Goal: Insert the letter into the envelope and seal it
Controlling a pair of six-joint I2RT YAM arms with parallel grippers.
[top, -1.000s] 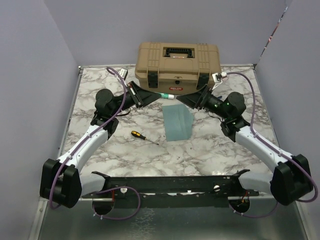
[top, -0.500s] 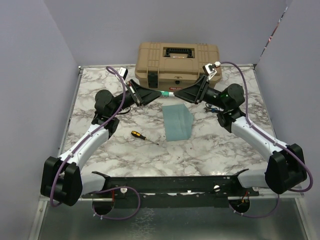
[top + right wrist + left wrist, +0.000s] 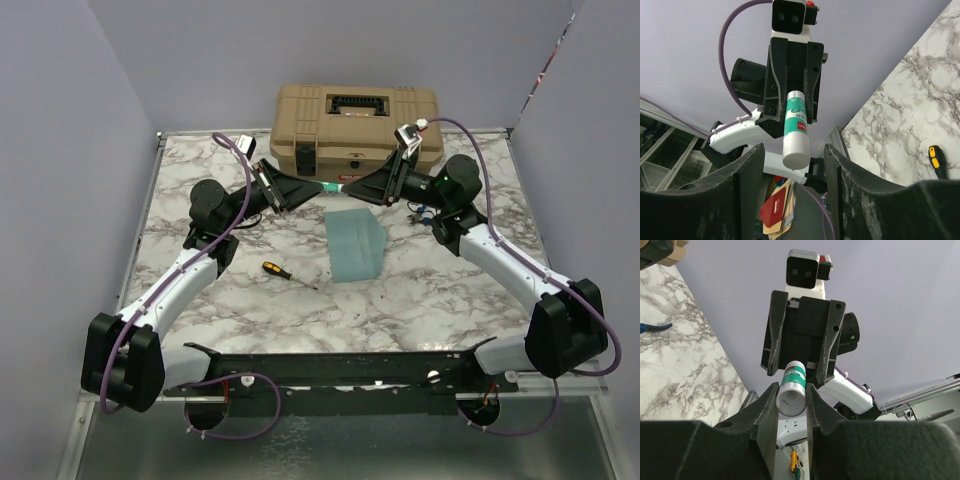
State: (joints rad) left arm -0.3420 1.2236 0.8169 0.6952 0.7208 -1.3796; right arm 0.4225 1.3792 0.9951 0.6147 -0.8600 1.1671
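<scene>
Even, bright light; soft shadows.

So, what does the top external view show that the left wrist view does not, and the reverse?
Only top external: the envelope lying flat on the table, apart from both arms. Only left wrist: up close, the left gripper shut on the white end of the glue stick, its far end between the open fingers of the right gripper. Both: the stick reaching from the left gripper to the right one. Neither shows the letter.
</scene>
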